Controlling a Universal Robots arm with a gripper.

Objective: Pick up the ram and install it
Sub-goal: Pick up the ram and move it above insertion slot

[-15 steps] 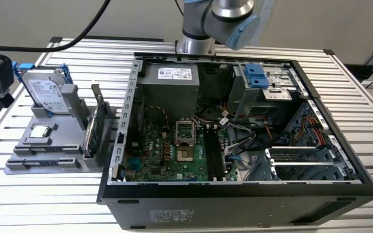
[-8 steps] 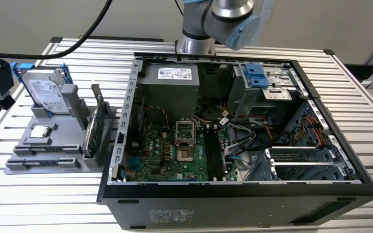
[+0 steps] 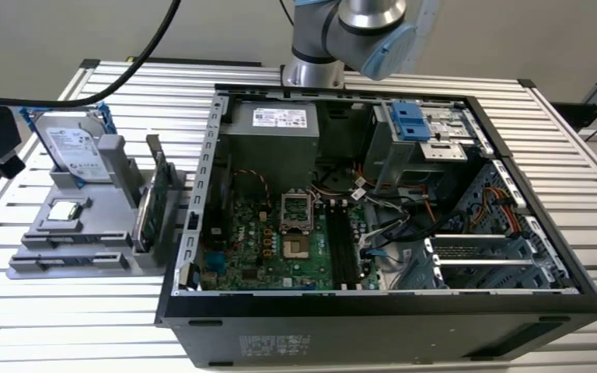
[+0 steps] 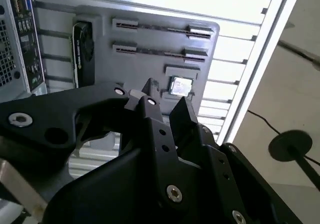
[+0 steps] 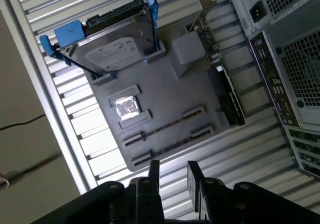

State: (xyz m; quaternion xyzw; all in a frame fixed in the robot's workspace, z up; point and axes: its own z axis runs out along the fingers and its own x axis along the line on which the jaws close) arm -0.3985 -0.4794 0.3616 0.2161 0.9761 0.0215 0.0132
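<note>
- I see the gripper (image 5: 172,171) (image 4: 166,101) in both wrist views. Its two fingers (image 5: 154,170) are spread apart, and there is nothing between them.
- The gripper hangs in the air over the gray tray (image 5: 172,86) (image 4: 100,21) (image 3: 40,268). It does not touch the tray.
- The ram (image 5: 165,127) (image 4: 150,51) stands on its thin edge in a long slot of the gray tray. This slot is just beside the little square pocket of the tray.
- A second thin stick (image 5: 170,146) (image 4: 150,27) seems to stand in the next long slot, one row further from the pocket.
- The square pocket holds a small silver chip (image 5: 125,107) (image 4: 179,85) (image 3: 65,210). It lies flat.
- At the far end of the tray from the ram, a hard drive (image 5: 112,44) (image 3: 71,144) leans in a blue frame.
- A green card (image 5: 212,54) (image 3: 153,198) with a metal end stands upright on the side of the tray next to the computer case (image 3: 382,307).
- The computer case lies open on its side, just beside the tray. They share a table (image 3: 71,318) of metal slats.
- Inside the case, a green board (image 3: 267,252) covers the floor on the side near the tray. On it are long black slots (image 3: 342,249).
- A gray box (image 3: 277,128) sits in the case corner past the board, and a bunch of wires (image 3: 382,202) lies further from the tray.
- In the exterior view, the arm (image 3: 356,31) comes in above the far wall of the case.
</note>
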